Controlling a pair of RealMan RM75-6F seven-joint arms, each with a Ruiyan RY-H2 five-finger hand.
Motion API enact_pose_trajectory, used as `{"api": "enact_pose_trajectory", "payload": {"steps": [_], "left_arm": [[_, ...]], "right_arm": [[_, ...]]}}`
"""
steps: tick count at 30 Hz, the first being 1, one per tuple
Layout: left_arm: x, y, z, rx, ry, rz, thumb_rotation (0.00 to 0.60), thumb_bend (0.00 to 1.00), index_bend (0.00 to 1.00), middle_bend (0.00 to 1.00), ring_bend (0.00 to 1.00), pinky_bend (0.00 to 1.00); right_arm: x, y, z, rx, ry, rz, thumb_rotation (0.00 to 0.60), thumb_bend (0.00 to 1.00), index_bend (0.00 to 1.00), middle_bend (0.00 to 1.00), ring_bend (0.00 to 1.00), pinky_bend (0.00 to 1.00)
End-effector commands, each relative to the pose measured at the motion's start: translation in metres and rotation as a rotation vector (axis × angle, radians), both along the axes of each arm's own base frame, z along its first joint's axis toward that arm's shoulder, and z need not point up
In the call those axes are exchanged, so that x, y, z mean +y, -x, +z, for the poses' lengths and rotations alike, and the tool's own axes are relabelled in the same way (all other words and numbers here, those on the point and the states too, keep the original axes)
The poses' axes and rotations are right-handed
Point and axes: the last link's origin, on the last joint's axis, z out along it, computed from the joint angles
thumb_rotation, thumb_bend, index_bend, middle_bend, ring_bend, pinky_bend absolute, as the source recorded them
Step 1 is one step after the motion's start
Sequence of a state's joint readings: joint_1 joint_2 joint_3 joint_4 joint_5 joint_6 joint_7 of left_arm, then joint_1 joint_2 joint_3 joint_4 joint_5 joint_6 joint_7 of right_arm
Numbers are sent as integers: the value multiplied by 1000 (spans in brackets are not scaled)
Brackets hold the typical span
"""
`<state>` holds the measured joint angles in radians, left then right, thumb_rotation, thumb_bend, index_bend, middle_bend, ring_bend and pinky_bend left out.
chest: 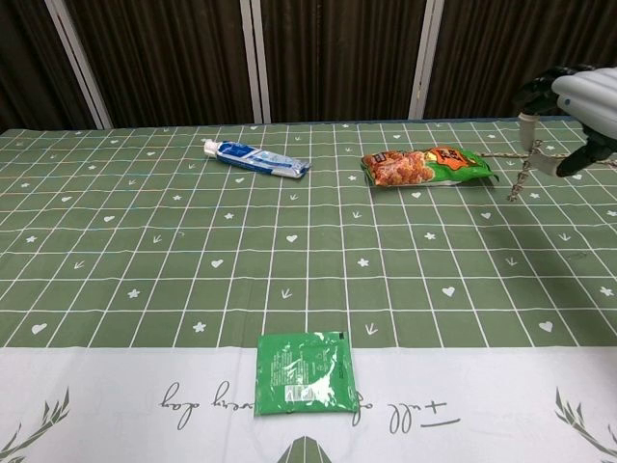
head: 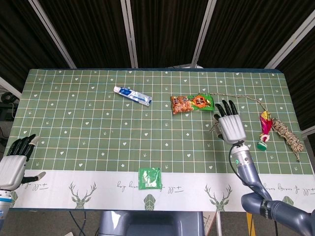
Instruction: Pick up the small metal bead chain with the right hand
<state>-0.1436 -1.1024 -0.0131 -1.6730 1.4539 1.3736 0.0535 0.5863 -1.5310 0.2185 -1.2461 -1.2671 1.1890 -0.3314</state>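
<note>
The small metal bead chain [chest: 522, 166] hangs clear above the table, pinched at its top end by my right hand [chest: 576, 94] at the upper right of the chest view. In the head view the same right hand [head: 231, 127] is seen from its back with the fingers pointing away, right of the snack bag, and a short piece of the chain [head: 215, 129] shows at its left edge. My left hand [head: 15, 164] hovers over the table's near left corner, fingers apart and holding nothing; the chest view does not show it.
An orange and green snack bag [head: 192, 103] lies just left of the right hand. A toothpaste tube [head: 133, 95] lies further left and a green packet [head: 149, 178] near the front edge. A feathered shuttlecock [head: 265, 129] and a coil of rope [head: 288, 135] lie at the right.
</note>
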Motion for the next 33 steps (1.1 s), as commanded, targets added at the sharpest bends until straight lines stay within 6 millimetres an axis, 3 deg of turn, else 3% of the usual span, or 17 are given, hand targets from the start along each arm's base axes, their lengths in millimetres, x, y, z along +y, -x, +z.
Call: {"api": "enact_pose_trajectory", "payload": {"steps": [1,21,33], "left_arm": [[0,0,0,0,-3,-2,600,53,0,0,0,0],[-1,0,0,-2,-2,-2,600,52,0,0,0,0],[-1,0,0,0,-3,-1,600,51,0,0,0,0]], "right_arm": [[11,9,4,10,33,-13,600,379,577,129,0,0],[29,51,2,58,63,-88,600,379,577,130,0,0],[33,63,3,64,65,-130,600,381,577,129,0,0]]}}
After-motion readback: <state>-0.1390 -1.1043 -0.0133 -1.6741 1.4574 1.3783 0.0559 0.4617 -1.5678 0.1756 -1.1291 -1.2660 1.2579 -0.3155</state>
